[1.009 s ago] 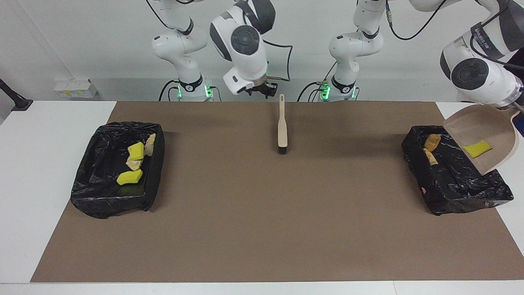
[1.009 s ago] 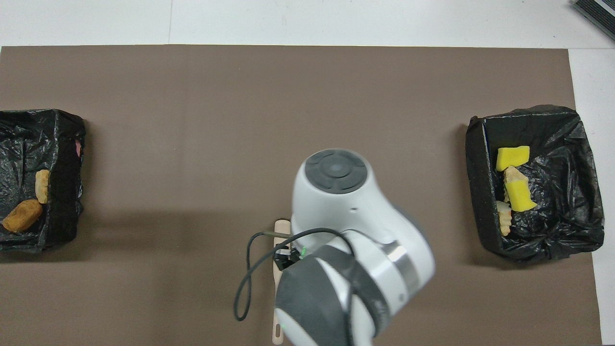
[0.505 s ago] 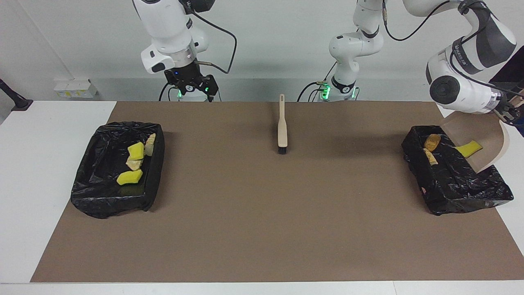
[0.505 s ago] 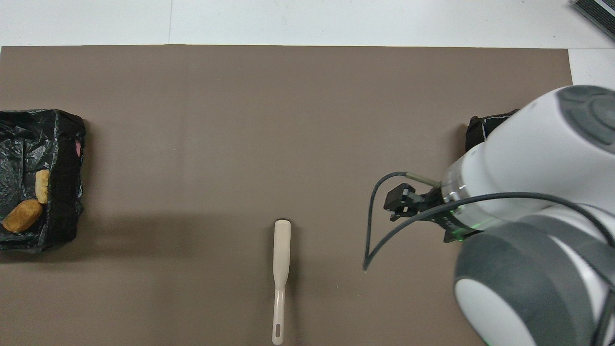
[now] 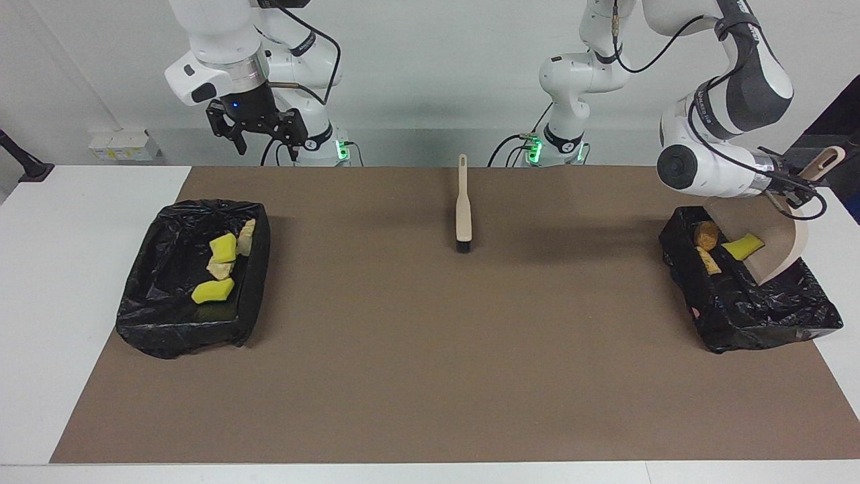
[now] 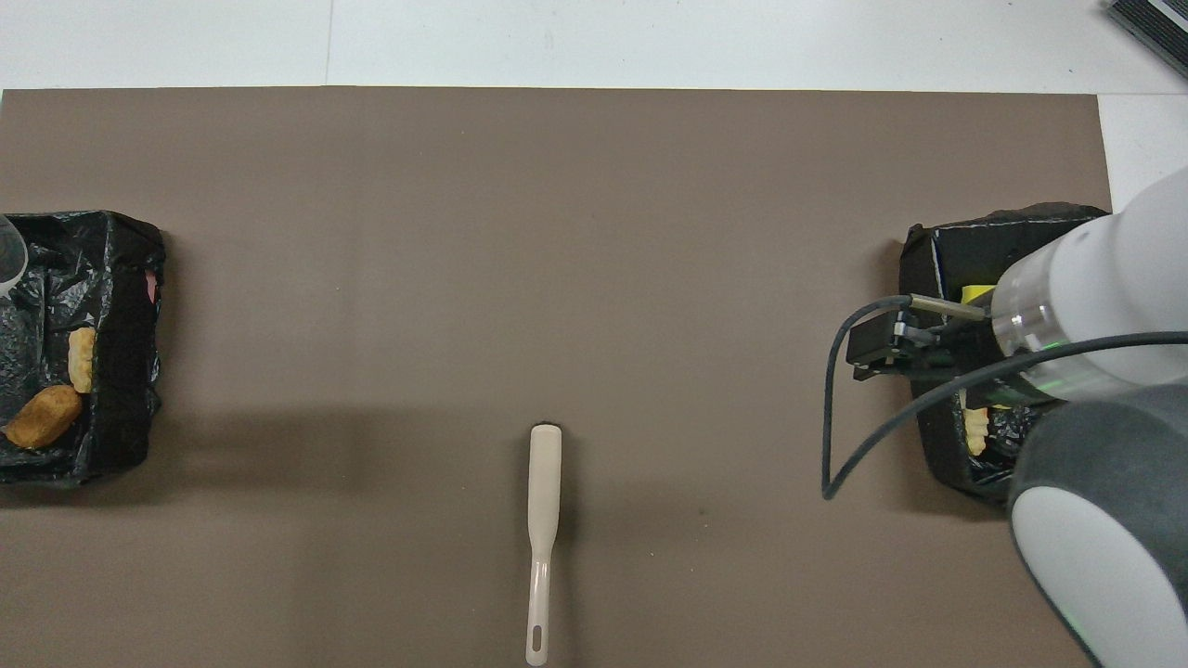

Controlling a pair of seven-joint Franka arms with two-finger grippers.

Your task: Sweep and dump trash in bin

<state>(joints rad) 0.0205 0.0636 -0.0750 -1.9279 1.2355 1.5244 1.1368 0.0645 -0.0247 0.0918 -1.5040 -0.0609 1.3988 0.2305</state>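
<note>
My left gripper [image 5: 793, 191] is shut on the handle of the beige dustpan [image 5: 776, 235], which tilts steeply over the black-lined bin [image 5: 739, 316] at the left arm's end. A yellow sponge bit [image 5: 742, 247] lies at the pan's lower lip. In that bin sit an orange-brown lump [image 5: 705, 234] [image 6: 42, 417] and a tan chunk [image 5: 705, 259] [image 6: 82, 357]. My right gripper [image 5: 261, 141] [image 6: 871, 351] hangs open and empty, raised over the right arm's end of the table. The second bin [image 5: 168, 336] [image 6: 928, 260] holds yellow sponge bits [image 5: 223, 247] and tan chunks [image 5: 220, 269].
The beige brush [image 5: 463, 208] [image 6: 543, 501] lies on the brown mat [image 5: 430, 349] midway between the bins, its handle pointing toward the robots. In the overhead view the right arm covers most of the bin at its end.
The right arm swung away from above the brush toward its own end, and its gripper opened. The left arm lowered and tipped the dustpan, and the yellow sponge bit slid to the lip.
</note>
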